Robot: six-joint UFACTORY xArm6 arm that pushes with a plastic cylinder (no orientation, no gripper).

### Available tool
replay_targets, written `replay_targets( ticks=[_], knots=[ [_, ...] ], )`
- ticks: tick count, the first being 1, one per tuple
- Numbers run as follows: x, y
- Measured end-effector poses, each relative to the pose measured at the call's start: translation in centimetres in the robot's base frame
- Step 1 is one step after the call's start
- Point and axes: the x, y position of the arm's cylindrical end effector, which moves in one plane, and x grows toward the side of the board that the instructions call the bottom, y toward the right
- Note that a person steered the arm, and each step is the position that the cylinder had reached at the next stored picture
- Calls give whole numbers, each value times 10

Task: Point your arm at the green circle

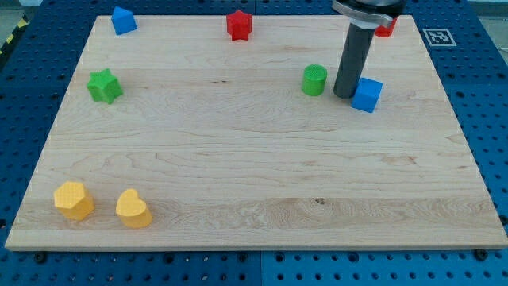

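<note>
Green circle (pixel 314 80) sits upper right of centre on the wooden desk (pixel 238 175). My tip (pixel 344 96) stands just beside it, between it and the blue cube (pixel 367 95): pointing looks nearly complete. No claw exists; the rod grasps nothing.

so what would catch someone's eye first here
The dark rod comes down from the view's top right, my tip standing between the green circle and a blue cube. Two yellow blocks sit together at the wooden board's bottom left.
</note>
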Motion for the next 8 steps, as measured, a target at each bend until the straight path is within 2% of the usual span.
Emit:
replay_targets(
  ticks=[3,4,5,6,7,8],
  knots=[
    [9,59],
    [-7,59],
    [-50,50],
    [-63,3],
    [-62,-55],
    [-57,-88]
  ],
)
